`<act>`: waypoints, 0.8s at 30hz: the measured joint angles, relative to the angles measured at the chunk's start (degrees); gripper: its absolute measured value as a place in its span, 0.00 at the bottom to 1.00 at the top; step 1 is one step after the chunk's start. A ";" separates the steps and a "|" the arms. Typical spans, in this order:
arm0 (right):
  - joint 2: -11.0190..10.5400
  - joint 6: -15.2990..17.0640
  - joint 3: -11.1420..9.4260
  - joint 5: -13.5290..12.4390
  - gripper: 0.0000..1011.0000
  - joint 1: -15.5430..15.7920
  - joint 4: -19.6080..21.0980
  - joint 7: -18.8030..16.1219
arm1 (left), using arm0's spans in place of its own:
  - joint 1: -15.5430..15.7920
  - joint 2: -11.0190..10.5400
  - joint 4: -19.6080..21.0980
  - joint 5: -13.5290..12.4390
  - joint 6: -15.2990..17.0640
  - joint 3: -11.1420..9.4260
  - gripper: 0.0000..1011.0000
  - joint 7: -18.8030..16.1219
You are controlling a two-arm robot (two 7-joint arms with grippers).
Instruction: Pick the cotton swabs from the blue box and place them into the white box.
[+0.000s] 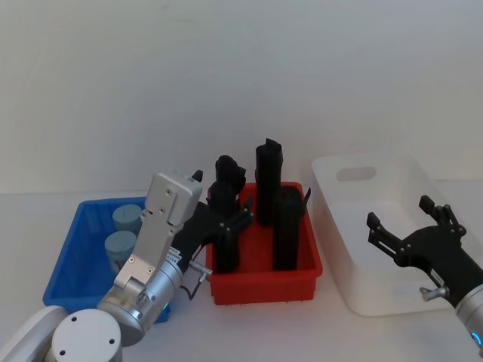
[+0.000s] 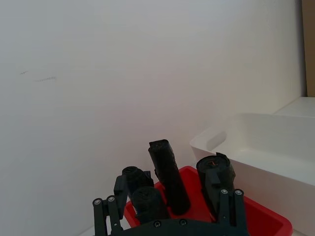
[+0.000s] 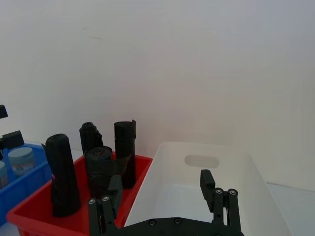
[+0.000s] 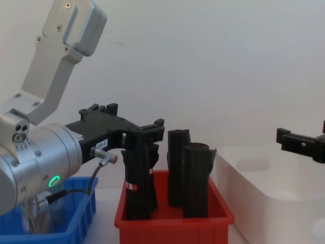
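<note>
Head view: you are looking at a white table point(image 1: 38, 226) set against a plain white wall point(image 1: 226, 75). Three containers sit in a row on it. The blue box point(image 1: 83, 264) is toward the table's left edge, a red tray point(image 1: 260, 285) of upright black rolls point(image 1: 269, 181) is in the middle, and the white box point(image 1: 362, 283) is toward the right edge. Two tubs of cotton swabs point(image 1: 121, 244) stand in the blue box, near its far edge. Your left gripper point(image 4: 131, 118) hangs over the red tray's left edge, fingers spread and empty, so the swabs lie just to its left and lower. Your right gripper point(image 1: 400, 215), also spread and empty, hovers over the white box's near right corner.
</note>
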State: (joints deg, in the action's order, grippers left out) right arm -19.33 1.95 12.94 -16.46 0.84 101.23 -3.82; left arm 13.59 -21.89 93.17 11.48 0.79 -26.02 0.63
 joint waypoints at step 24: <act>0.00 0.00 0.00 0.00 0.99 0.00 0.00 0.00 | 0.00 0.00 0.00 0.00 0.00 0.00 0.99 0.00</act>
State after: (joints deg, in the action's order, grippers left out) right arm -19.33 1.95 12.94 -16.46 0.84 101.23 -3.82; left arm 13.59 -21.89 93.17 11.48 0.79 -26.03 0.63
